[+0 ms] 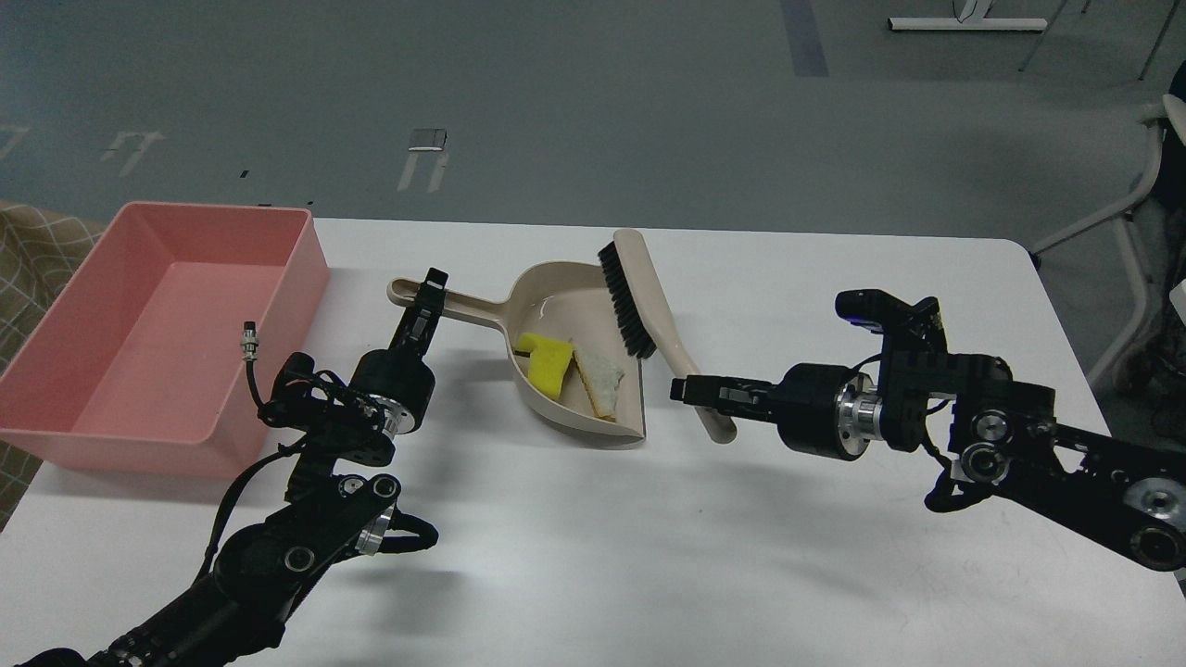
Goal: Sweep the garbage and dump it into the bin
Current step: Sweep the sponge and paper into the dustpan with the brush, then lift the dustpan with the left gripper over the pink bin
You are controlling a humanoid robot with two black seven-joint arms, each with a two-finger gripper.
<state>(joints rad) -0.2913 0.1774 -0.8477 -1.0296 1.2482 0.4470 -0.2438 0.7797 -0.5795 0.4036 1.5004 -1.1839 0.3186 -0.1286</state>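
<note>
The beige dustpan (567, 301) lies on the white table at centre, mouth to the right. Inside it lie the garbage scraps: a yellow spongy chunk (548, 361) and a pale bread-like wedge (600, 380). My left gripper (428, 295) is shut on the dustpan's handle (463, 304). My right gripper (690, 391) is shut on the handle of a beige hand brush (649, 306), held lifted over the pan's right edge, black bristles facing left. The salmon-pink bin (162, 324) stands at the left, empty.
The white table (834, 296) runs to its far edge behind the pan and its right edge near a chair (1144, 213). A checked cloth (37, 250) shows behind the bin. My left arm's cable plug (250, 338) stands over the bin's right wall.
</note>
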